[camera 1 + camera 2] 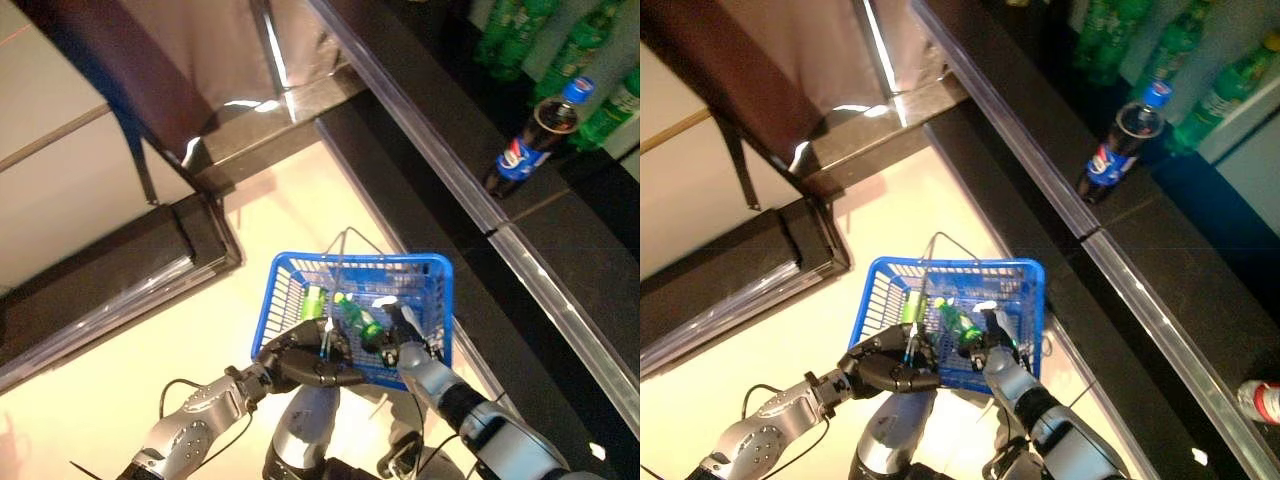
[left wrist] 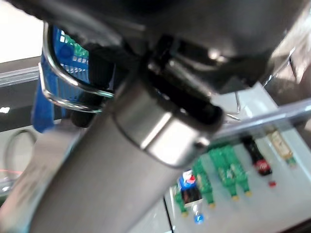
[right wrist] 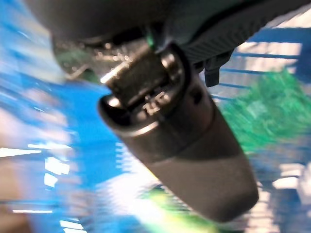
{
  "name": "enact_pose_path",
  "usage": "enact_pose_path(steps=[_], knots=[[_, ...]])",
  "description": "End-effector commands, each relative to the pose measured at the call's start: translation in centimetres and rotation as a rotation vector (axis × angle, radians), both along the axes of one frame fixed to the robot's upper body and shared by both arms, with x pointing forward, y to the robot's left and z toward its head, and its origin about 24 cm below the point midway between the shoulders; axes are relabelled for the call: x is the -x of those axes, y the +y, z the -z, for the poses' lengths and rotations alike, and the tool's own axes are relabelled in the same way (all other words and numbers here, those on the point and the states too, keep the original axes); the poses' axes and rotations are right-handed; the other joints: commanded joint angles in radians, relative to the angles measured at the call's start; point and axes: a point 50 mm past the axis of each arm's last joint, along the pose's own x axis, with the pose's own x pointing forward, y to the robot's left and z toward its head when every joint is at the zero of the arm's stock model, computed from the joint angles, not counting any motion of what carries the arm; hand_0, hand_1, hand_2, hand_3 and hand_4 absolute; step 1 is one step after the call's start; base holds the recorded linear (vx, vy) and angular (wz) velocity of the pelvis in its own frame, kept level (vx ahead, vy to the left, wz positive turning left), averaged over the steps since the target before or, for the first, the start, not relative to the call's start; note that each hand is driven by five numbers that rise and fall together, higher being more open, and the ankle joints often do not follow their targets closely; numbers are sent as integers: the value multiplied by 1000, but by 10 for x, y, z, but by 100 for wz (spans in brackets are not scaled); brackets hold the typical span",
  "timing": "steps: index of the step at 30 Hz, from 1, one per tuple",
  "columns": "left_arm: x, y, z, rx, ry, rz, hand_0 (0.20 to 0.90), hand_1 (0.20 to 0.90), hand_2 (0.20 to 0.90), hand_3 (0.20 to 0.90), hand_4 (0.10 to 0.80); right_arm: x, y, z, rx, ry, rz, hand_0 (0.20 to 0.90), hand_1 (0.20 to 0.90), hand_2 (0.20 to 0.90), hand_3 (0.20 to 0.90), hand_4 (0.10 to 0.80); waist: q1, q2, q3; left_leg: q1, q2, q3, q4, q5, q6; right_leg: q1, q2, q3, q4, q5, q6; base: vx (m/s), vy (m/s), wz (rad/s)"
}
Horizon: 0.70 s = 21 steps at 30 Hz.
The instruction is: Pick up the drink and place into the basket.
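The left hand (image 1: 305, 362) is curling round the wire handle of the blue plastic mesh basket (image 1: 436, 300), carrying it. Inside the basket, the green plastic drink bottle (image 1: 356, 316) is lying on its side, long axis slanting across the floor. The right hand (image 1: 408, 340) is reaching over the basket's near rim, just beside the bottle; its fingers are opening, not pinching it.
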Motion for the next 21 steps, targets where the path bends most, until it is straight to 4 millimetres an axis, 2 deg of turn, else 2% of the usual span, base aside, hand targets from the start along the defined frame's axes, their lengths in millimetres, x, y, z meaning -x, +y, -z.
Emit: enact_pose_path(steps=[1, 5, 9, 13, 16, 17, 19, 21], knots=[[-7, -13, -75, 475, -398, -34, 300, 300, 300, 200, 100, 8, -13, -25, -37, -172, 29, 900, 900, 900, 900, 800, -73, -42, -76, 20, -24, 28, 44, -75, 77, -50, 60, 55, -99, 172, -80, -13, -13, -28], [-4, -4, -50, 444, -337, -147, 300, 300, 300, 200, 100, 21, -16, -37, -148, -221, -29, 900, 900, 900, 900, 800, -113, -71, -93, 42, -9, 60, 23, -79, 82, -43, 74, 86, -127, 183, -77, 11, -10, -22], [-7, 11, -28, 319, -300, -289, 300, 300, 300, 200, 100, 35, -14, -44, -287, -185, -139, 900, 900, 900, 900, 800, -148, -96, -127, 67, 6, 93, 4, -81, 82, -35, 86, 116, -152, 190, -72, 44, 10, -26], [-6, 27, -5, 242, -187, -471, 300, 300, 300, 200, 100, 49, -12, -51, -422, -176, -229, 900, 900, 900, 900, 800, -174, -123, -166, 94, 21, 124, -12, -85, 81, -21, 92, 137, -177, 198, -64, 56, -7, -23], [1, 40, 13, 136, -112, -592, 300, 300, 300, 200, 100, 58, -10, -62, -567, -196, -296, 900, 900, 900, 900, 800, -189, -145, -195, 109, 31, 150, -17, -90, 81, -12, 97, 152, -194, 204, -59, 41, -21, -22], [6, 49, 27, 56, -58, -666, 300, 300, 300, 200, 100, 63, -10, -66, -677, -212, -309, 900, 900, 900, 900, 800, -202, -156, -214, 120, 37, 167, -18, -95, 80, -7, 100, 163, -203, 207, -56, 52, -17, -16], [11, 56, 39, 9, -3, -725, 300, 300, 300, 200, 100, 66, -12, -65, -730, -222, -283, 900, 900, 900, 900, 800, -214, -162, -229, 129, 42, 182, -21, -98, 78, -2, 101, 173, -211, 210, -52, 40, 13, -27], [22, 69, 59, -74, 106, -843, 300, 300, 300, 200, 100, 74, -19, -55, -804, -213, -184, 900, 900, 900, 900, 800, -246, -171, -255, 149, 48, 213, -27, -107, 79, 6, 101, 197, -229, 216, -46, 24, 55, -26]])
